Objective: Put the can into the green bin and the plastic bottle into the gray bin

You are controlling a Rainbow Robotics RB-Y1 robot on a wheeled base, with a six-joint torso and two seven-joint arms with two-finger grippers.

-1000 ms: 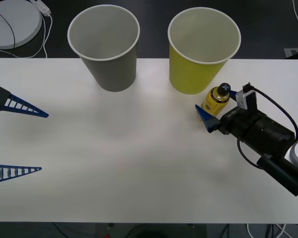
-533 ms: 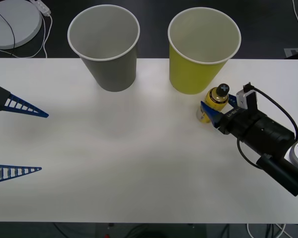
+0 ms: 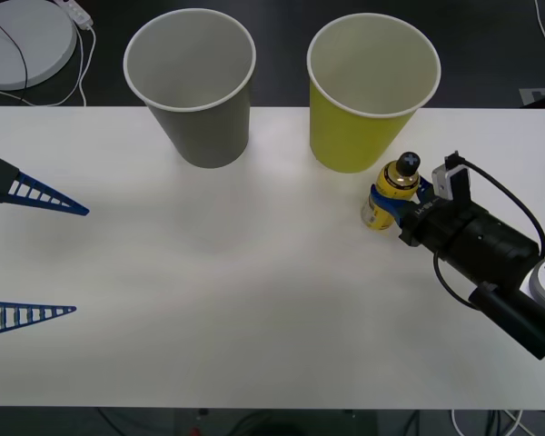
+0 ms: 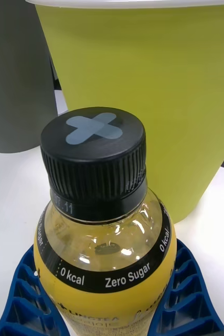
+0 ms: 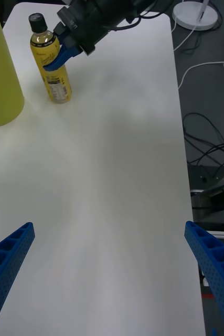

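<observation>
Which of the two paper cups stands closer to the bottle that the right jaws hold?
The green bin: the plastic bottle, held by the right gripper, stands just beside its base, while the gray bin stands farther left.

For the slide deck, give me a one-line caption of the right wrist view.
Right gripper closed around the yellow plastic bottle with black cap, standing before the green bin.

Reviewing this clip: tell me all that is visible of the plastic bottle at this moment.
The bottle is small, clear plastic filled with yellow drink, with a ribbed black screw cap bearing a gray cross, a black neck band reading "0 kcal Zero Sugar", and a yellow label with a printed panel. It stands upright on the white table, beside the green bin and shorter than it. The right hand has its blue fingers closed against both sides of the bottle's body.
</observation>
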